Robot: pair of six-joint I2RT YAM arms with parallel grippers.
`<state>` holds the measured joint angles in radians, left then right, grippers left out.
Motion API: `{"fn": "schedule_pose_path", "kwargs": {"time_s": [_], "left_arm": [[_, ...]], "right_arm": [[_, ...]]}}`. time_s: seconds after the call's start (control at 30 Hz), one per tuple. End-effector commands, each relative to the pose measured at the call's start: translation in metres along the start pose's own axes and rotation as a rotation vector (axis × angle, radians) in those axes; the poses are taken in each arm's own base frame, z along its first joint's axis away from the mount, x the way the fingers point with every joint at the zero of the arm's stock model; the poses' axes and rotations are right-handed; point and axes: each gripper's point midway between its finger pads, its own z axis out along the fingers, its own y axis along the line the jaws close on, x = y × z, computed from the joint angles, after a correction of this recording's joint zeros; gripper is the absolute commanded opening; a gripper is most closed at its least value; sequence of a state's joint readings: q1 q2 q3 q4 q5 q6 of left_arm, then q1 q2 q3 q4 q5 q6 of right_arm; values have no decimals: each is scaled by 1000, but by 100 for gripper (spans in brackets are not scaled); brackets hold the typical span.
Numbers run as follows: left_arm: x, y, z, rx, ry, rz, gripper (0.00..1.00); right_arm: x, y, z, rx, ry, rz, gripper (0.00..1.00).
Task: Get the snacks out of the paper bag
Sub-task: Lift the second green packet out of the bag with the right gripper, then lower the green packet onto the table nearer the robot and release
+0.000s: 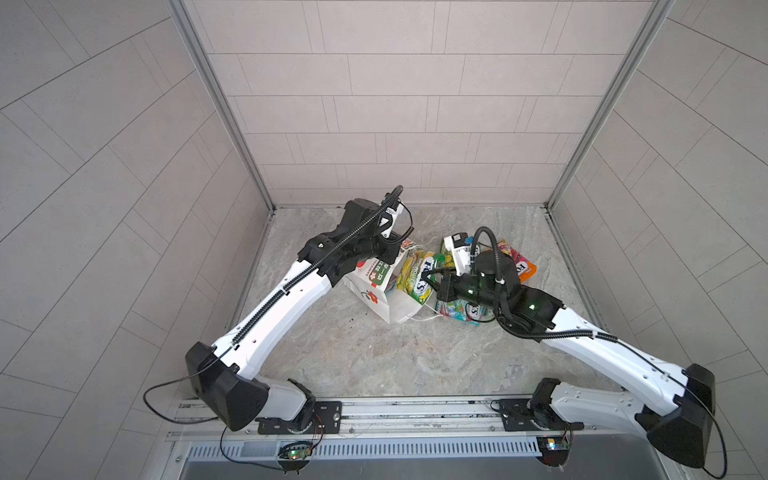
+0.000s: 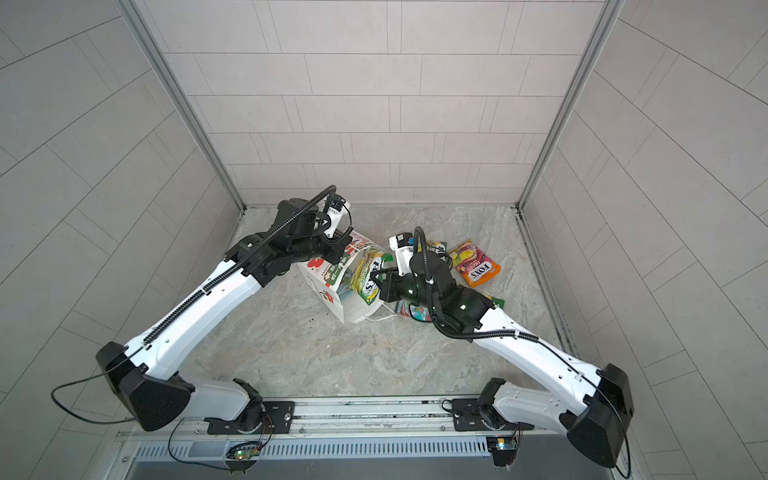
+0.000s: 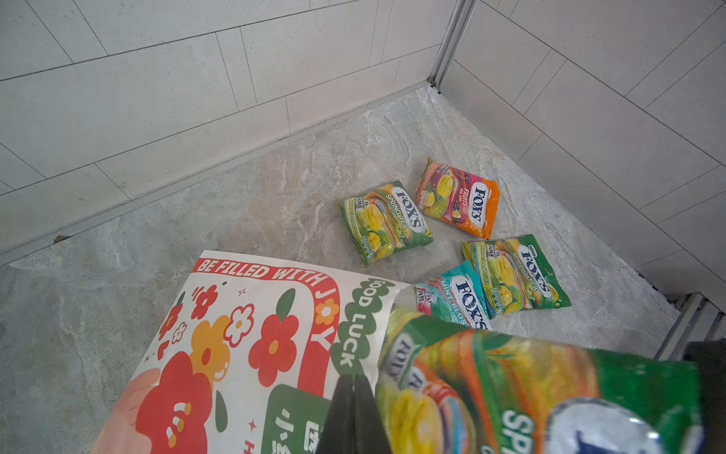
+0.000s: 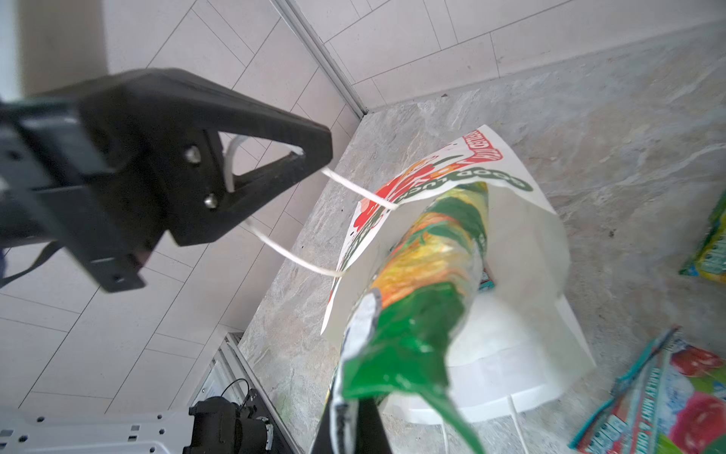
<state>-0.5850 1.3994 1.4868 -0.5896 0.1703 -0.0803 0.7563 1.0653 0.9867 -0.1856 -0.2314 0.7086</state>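
Observation:
The white paper bag [image 1: 374,291] [image 3: 243,334] lies tilted on the stone floor, its mouth facing the right arm. My left gripper [image 3: 353,383] [image 4: 314,157] is shut on the bag's white cord handle [image 4: 353,188], holding that side of the mouth up. My right gripper [image 4: 349,408] [image 2: 376,276] is shut on the corner of a green-yellow snack pouch [image 4: 424,275] [image 3: 510,393], which sticks halfway out of the mouth. A teal edge [image 4: 487,281] shows deeper inside the bag. Several other snacks lie on the floor behind the right arm, among them an orange one [image 3: 457,198] [image 2: 473,264] and a teal one [image 3: 451,295].
Tiled walls [image 1: 399,104] close the floor in at the back and both sides. A metal rail [image 1: 374,415] with both arm bases runs along the front. A teal-red pouch [image 4: 668,397] lies by the bag's lower lip, under the right arm.

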Motion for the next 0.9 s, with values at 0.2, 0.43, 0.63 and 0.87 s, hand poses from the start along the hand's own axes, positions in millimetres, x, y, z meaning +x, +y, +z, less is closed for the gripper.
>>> {"fn": "schedule_pose_path", "kwargs": {"time_s": [0.2,0.43,0.63,0.87], "left_arm": [[-2,0,-8,-12,-15,16,0],[-2,0,-9,-9,-15,18,0],[-2,0,-9,-8,-15,22,0],[-3,0,-10,-9,-18,25,0]], "right_arm": [[-35,-27,-81,207,-126,-163,0],[-25,-73,-117,439,-62,-214,0],[9,-83,-125,440,85,-209,0],[65,-87,-116,337,234,-143,0]]}}
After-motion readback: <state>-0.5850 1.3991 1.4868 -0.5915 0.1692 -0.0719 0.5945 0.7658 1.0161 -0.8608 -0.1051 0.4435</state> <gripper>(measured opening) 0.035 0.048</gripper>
